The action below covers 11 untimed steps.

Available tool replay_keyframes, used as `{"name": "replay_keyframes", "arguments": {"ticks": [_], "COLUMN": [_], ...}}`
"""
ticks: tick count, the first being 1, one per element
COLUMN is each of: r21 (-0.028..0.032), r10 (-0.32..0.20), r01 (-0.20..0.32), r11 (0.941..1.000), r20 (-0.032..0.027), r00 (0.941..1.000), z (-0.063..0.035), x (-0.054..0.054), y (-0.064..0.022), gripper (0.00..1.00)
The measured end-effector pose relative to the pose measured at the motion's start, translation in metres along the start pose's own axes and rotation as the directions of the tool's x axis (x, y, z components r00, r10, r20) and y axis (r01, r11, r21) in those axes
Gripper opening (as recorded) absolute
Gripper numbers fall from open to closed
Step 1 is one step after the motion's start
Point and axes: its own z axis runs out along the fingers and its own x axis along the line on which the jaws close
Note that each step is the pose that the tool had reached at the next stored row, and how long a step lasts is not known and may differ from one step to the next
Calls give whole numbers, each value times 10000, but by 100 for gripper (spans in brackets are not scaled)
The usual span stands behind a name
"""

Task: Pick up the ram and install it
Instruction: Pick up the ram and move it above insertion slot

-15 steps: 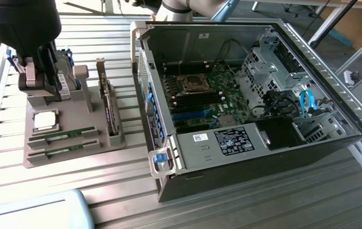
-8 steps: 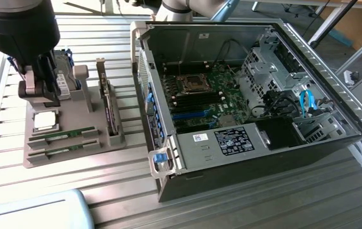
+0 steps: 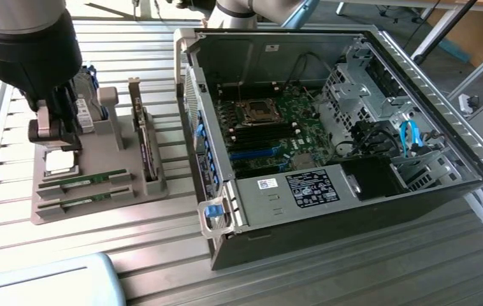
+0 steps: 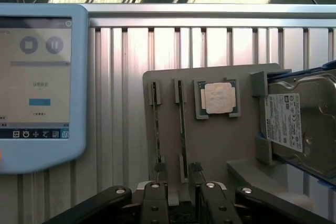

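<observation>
Two ram sticks stand on edge in slots of a grey holder (image 3: 97, 213) at the exterior view's left. They are thin green strips, one ram (image 3: 86, 180) behind the other ram (image 3: 81, 203). In the wrist view the same two sticks (image 4: 156, 124) (image 4: 182, 124) run side by side. My gripper (image 3: 57, 143) hangs over the holder's back half, above the sticks' far ends, and is open with nothing between its fingers. In the wrist view the gripper (image 4: 182, 203) has its dark fingers (image 4: 155, 205) on either side of the line of one stick.
The holder also carries a processor chip (image 4: 219, 98), a silver hard drive (image 4: 299, 124) and an upright dark expansion card (image 3: 144, 150). An open computer case (image 3: 411, 204) with its motherboard (image 3: 280, 127) exposed lies at the exterior view's right. A light blue tablet (image 4: 37, 77) lies near the holder.
</observation>
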Motion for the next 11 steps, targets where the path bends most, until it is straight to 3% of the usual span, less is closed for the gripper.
{"name": "replay_keyframes", "arguments": {"ticks": [11], "r21": [0], "r10": [-15], "r01": [15], "r11": [10000], "r20": [0], "r00": [10000], "z": [205], "x": [50], "y": [-7], "gripper": [30]}}
